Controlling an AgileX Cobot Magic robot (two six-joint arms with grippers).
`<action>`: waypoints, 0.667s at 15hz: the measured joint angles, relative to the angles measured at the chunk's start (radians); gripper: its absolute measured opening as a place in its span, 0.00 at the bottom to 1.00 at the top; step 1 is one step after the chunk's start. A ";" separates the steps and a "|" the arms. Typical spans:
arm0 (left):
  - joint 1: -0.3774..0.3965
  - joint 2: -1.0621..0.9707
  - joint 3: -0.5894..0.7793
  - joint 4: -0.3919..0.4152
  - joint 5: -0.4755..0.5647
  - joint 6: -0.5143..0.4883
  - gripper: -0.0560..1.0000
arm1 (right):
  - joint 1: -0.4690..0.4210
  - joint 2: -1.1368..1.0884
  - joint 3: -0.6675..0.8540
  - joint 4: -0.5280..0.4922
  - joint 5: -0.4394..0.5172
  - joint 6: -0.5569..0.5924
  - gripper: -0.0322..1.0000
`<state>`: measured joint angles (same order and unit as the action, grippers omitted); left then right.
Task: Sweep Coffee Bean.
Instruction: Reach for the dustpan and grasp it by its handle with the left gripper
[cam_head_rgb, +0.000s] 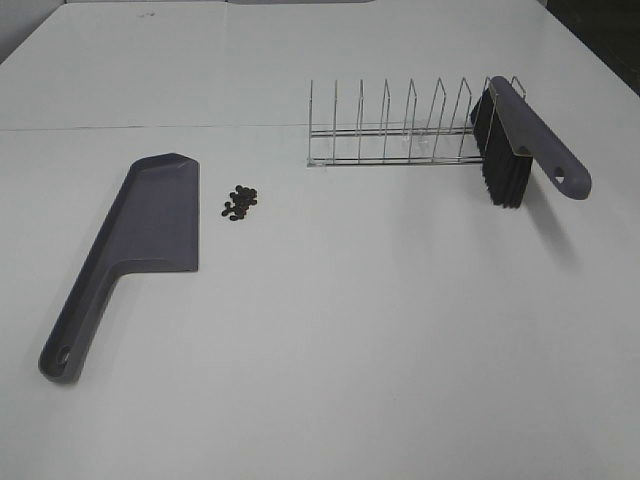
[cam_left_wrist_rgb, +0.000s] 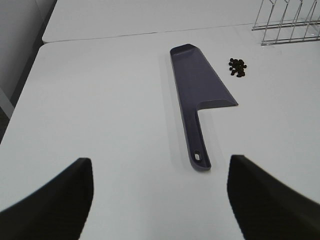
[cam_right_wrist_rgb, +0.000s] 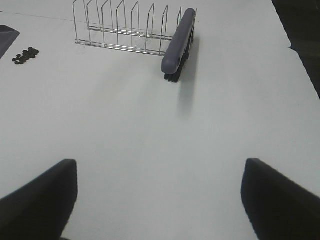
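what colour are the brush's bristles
Black bristles, clearest in the exterior high view.

Dustpan (cam_head_rgb: 150, 225) matt plastic – rack (cam_head_rgb: 400, 130) shiny metal wire – table (cam_head_rgb: 350, 330) smooth.

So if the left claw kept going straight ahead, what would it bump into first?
Probably the dustpan: its handle end lies just ahead of the open left gripper. The coffee beans sit farther on, beside the blade. Depth is unclear.

Coffee beans (cam_head_rgb: 240, 203) too small and clustered for a count.
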<state>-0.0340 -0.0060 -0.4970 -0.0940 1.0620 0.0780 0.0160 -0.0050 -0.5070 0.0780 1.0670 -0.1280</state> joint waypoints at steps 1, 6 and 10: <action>0.000 0.000 0.000 0.000 0.000 0.000 0.70 | 0.000 0.000 0.000 0.000 0.000 0.000 0.83; 0.000 0.000 0.000 0.000 0.000 0.000 0.70 | 0.000 0.000 0.000 0.000 0.000 0.000 0.83; 0.000 0.000 0.000 0.000 0.000 0.000 0.70 | 0.000 0.000 0.000 0.000 0.000 0.000 0.83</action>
<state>-0.0340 -0.0060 -0.4970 -0.0940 1.0620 0.0780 0.0160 -0.0050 -0.5070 0.0780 1.0670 -0.1280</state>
